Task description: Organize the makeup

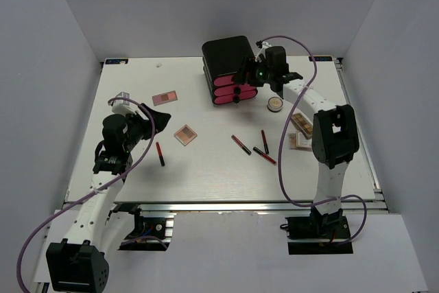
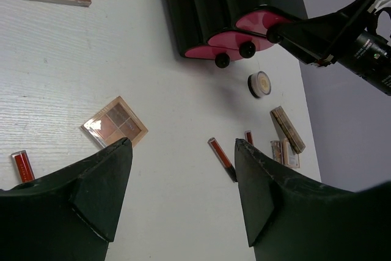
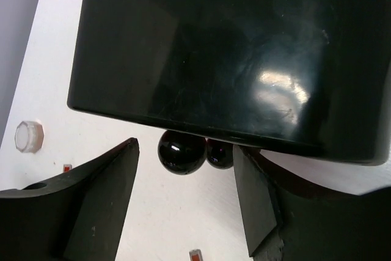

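A: A white bench [image 1: 206, 176] stands between plain grey walls. Where does the makeup lie?

B: It is scattered. A square tan eyeshadow palette [image 1: 185, 134] and a pink-toned oblong palette [image 1: 165, 97] lie left of centre, with a thin black-and-red stick [image 1: 160, 153] near them. Three more such sticks [image 1: 241, 145] lie mid-bench. A round gold compact [image 1: 274, 104] sits near the front right of the black box with three pink drawers [image 1: 226, 56]. A brown rectangular palette [image 1: 302, 123] lies by the right arm [image 1: 334, 142].

A: And the fingers?

B: The left fingers [image 2: 101, 200] are spread wide and empty above the bench, near the square palette. The right fingers [image 3: 98, 206] are parted too and hold nothing. They are at the box's front, and its black round drawer knobs [image 3: 181, 151] show between them.
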Controlling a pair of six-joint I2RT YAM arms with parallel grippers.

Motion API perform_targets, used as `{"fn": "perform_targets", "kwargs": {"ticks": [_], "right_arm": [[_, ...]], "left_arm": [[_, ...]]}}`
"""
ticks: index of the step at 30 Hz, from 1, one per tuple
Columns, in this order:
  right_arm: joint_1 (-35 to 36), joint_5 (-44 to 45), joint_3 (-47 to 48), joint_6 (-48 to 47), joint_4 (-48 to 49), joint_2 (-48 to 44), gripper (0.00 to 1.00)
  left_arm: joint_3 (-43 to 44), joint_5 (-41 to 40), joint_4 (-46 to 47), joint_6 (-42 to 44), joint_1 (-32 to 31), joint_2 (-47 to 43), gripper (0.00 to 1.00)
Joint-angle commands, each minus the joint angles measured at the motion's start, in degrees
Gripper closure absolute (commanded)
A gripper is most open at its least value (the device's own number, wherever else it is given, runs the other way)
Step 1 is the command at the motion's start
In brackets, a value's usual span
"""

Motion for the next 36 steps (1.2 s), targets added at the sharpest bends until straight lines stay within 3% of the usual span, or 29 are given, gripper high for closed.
{"fn": "perform_targets", "kwargs": {"ticks": [1,6,14,19,32,33,36], "right_arm": [[0.8,2.8,5.1,1.5,3.6,0.7,0.32],[1.3,4.5,4.1,2.6,3.5,1.1,0.38],[1.7,6.0,-0.3,2.4,7.3,-1.5,0.72],[1.6,6.3,-4.9,2.2,7.9,-5.8,0.79],[1.7,5.8,-26.1,4.7,7.3,-22.2,0.79],[1.7,5.8,-26.8,4.7,7.4,-22.6,0.78],[1.7,5.0,-28.1,3.9,8.3,-23.6,0.6]], "left_arm": [[2.0,-1.4,0.2,-0.7,0.1,-1.5,0.23],[1.3,-1.8,-1.1,-0.8,0.1,-3.0,0.22],[-2.0,-2.5,-0.7,-2.4,0.1,-4.7,0.22],[-4.8,-5.3,-1.7,-2.5,0.1,-3.5,0.22],[-6.5,-12.1,-9.8,3.3,0.1,3.9,0.19],[-6.5,-12.7,-10.2,3.5,0.1,4.5,0.19],[-6.6,-14.8,-10.4,4.5,0.0,7.2,0.2]]}}
